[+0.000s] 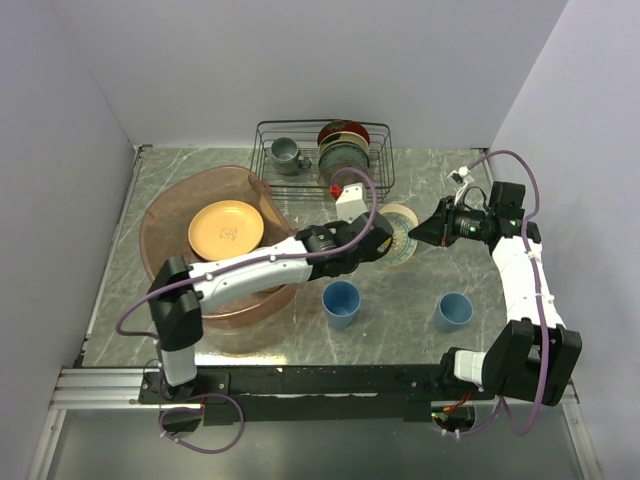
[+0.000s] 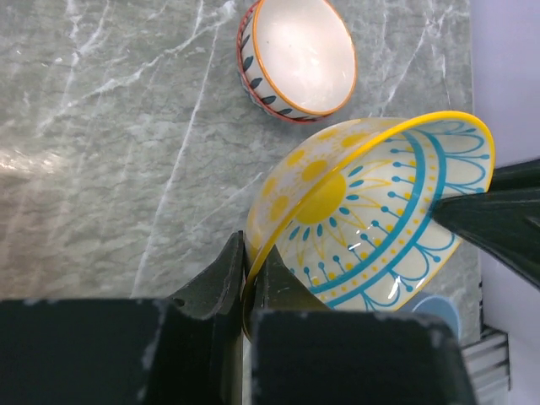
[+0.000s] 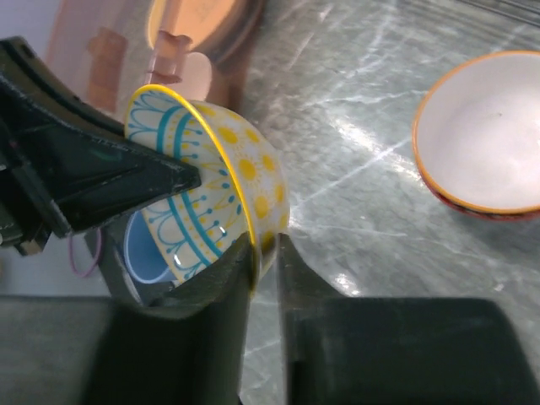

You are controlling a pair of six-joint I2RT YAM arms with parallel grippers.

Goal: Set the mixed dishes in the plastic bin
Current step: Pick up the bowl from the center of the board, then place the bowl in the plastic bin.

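Since the plastic bin (image 1: 160,215) sits at the far left of the counter (image 1: 420,170), on the left arm's side, dishes from the right half probably need passing across. The bin holds one yellow-orange plate (image 1: 226,228), flat on its bottom, and nothing else that I can see. The left arm lies stretched over the bin's near rim toward mid-counter. Just beyond its claw, the red-patterned bowl (image 2: 295,55) stands upright by the wire rack (image 1: 265,150). A light-blue cup (image 1: 341,303) stands nearer the arms. Neither is binned yet.

The left claw (image 2: 251,261) is pinched tight on the rim of the cream bowl (image 2: 371,211), one finger inside and one outside. The bowl looks lifted clear of the counter, tipped on edge, right of the bin and apart from it. I'd say it is tilted that way so each claw gets a stretch of rim. The right claw (image 3: 263,249) is opening around the opposite rim, jaws narrow, with the bowl wall sandwiched between them.

With both claws on it, this reads as a mid-air handover, right to left. Likely next, the right claw pulls clear and the left carries the bowl to the bin. The risk is the thin rim pinch, since the bowl could swing once one side frees. Further right, a second light-blue cup (image 1: 453,311) stands alone on the counter.
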